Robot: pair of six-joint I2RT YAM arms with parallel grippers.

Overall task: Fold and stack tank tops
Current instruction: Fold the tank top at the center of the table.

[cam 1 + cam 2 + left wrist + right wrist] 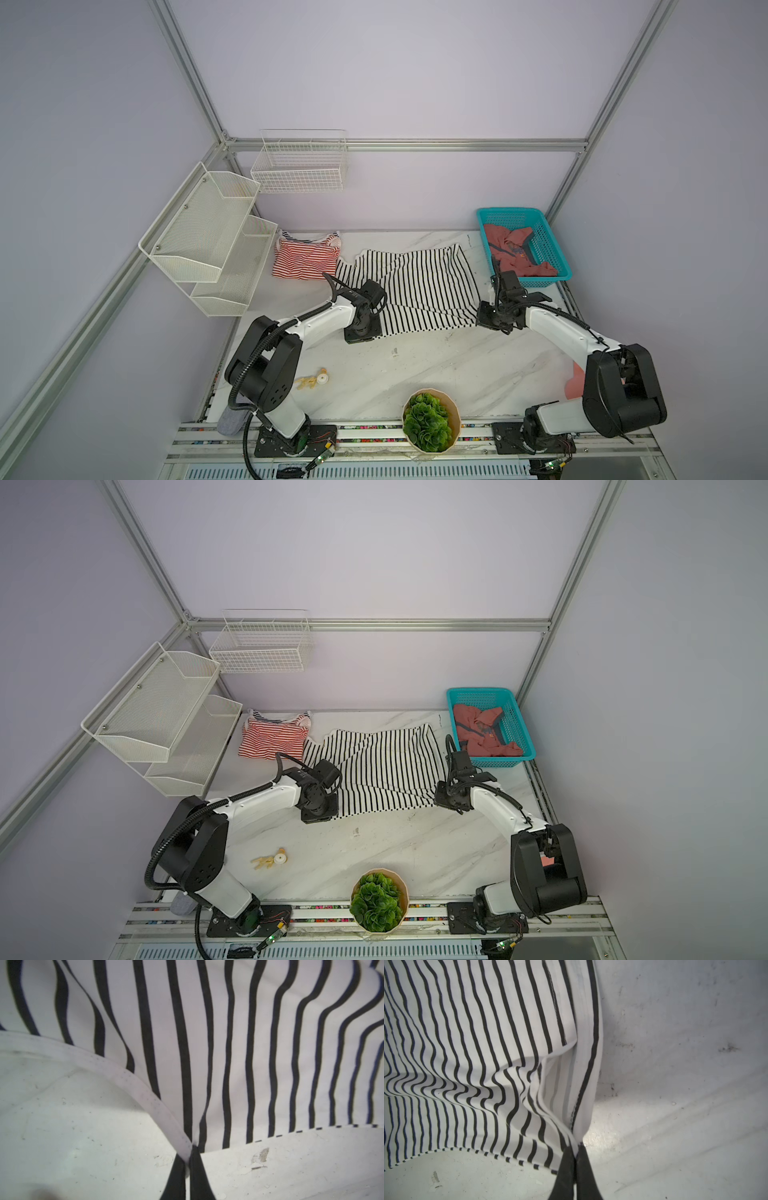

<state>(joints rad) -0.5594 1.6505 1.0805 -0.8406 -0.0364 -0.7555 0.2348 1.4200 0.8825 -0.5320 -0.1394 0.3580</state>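
Observation:
A black-and-white striped tank top point(415, 286) point(382, 766) lies spread across the middle of the marble table. My left gripper point(376, 328) point(332, 808) point(188, 1157) is shut on its near left corner, pinching the white trim band. At the near right corner my right gripper point(478, 320) point(436, 798) point(576, 1151) is shut on the cloth point(488, 1064), which puckers toward the fingers. A folded red-and-white striped tank top point(305, 257) point(274, 739) lies at the back left. The dusty-red tank top point(515, 253) point(484, 733) sits crumpled in the teal basket point(552, 245) point(519, 725).
White mesh shelves point(208, 237) and a wire basket point(299, 166) hang at the back left. A potted green plant point(430, 419) stands at the front edge. A small yellow toy point(311, 380) lies near the left arm's base.

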